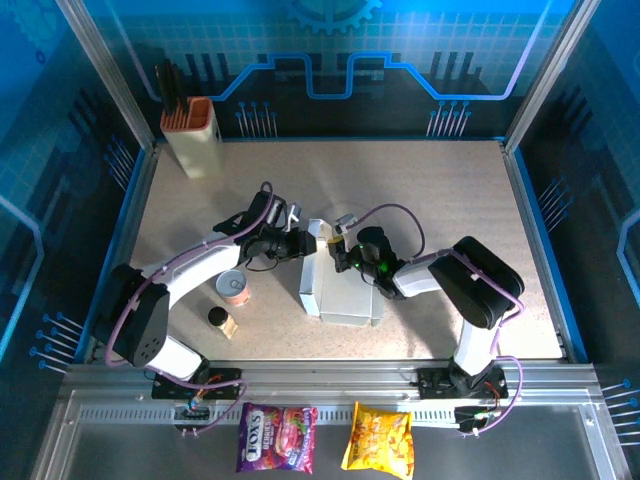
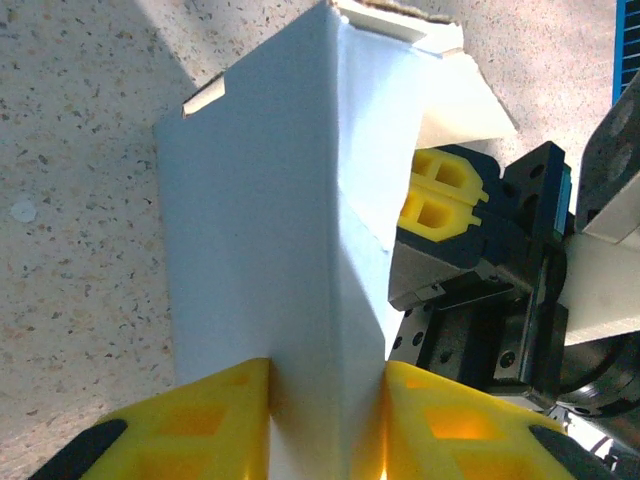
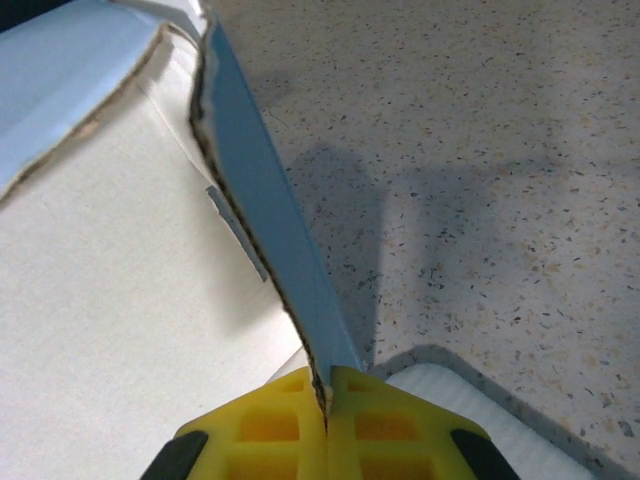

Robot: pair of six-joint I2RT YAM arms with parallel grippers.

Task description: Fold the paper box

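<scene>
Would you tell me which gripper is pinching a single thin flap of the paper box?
The right gripper: shut tight on one flap edge of the paper box, while the left gripper straddles a folded corner.

We look down from above and behind the arm bases (image 1: 195,385) on the whole table (image 1: 450,200), the paper box (image 1: 335,295) small at centre. Our left wrist camera sits very close, facing along the left gripper (image 2: 325,420) at a box wall. Our right wrist camera, equally near, looks past the right gripper (image 3: 325,425) at a flap and, it seems, steeply down onto the table. All three views share the box.
</scene>
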